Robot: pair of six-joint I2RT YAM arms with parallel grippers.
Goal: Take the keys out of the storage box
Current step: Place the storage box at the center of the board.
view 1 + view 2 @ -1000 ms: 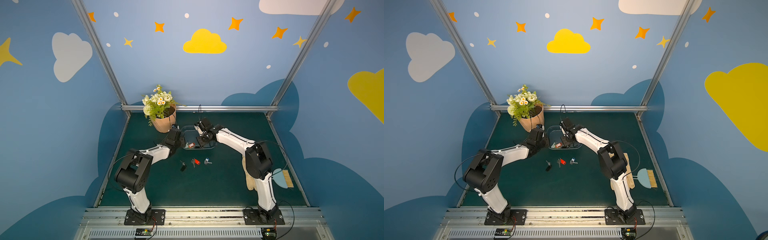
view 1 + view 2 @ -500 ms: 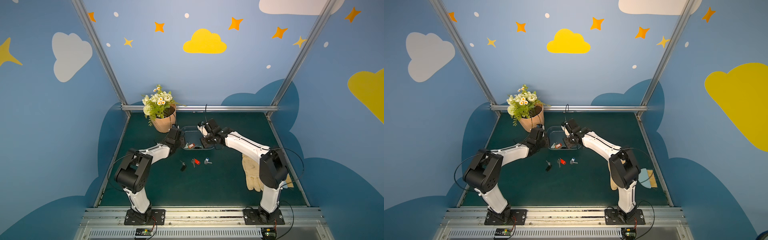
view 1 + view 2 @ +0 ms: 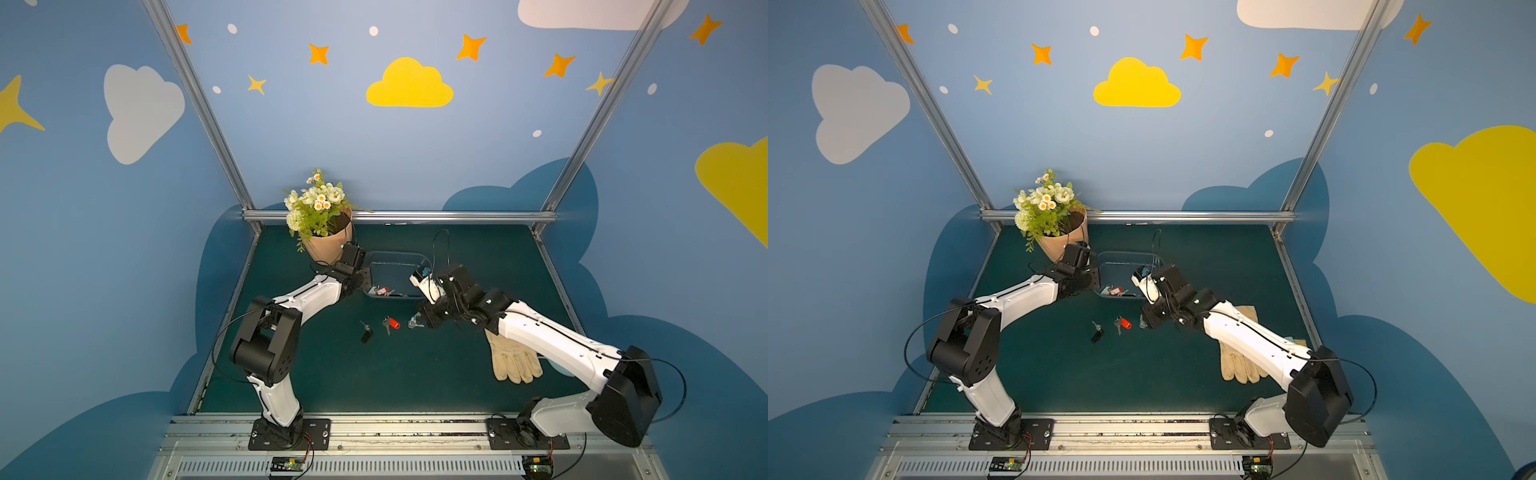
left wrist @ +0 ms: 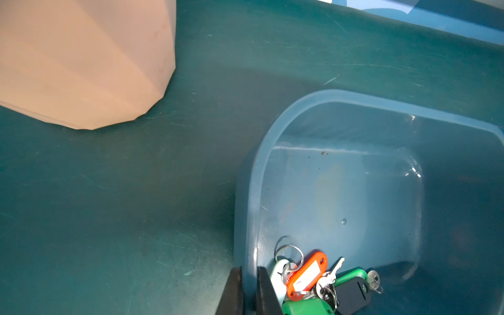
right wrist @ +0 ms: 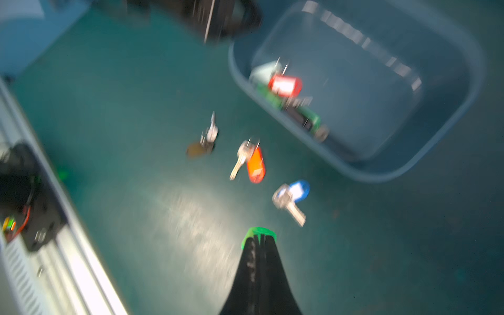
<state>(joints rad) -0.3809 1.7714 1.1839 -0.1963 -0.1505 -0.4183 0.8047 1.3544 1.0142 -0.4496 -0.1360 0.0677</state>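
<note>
While the tabletop (image 3: 374, 374) is mostly bare up front, the box (image 3: 395, 258) sits at the back beside the pot (image 3: 328, 249), left hand (image 4: 248, 286) clamped on its wall. Keys (image 4: 308, 275) bunch in that corner; three lie outside. Right hand (image 5: 259, 241) is pinching a green tag (image 5: 259, 231).

Both arms extend forward, elbows bent. Left gripper (image 4: 248, 271) — jaws pinching the storage box (image 4: 354, 96) wall. Right gripper (image 5: 259, 241) — angled down, jaws closed on a green key tag (image 5: 260, 231).
</note>
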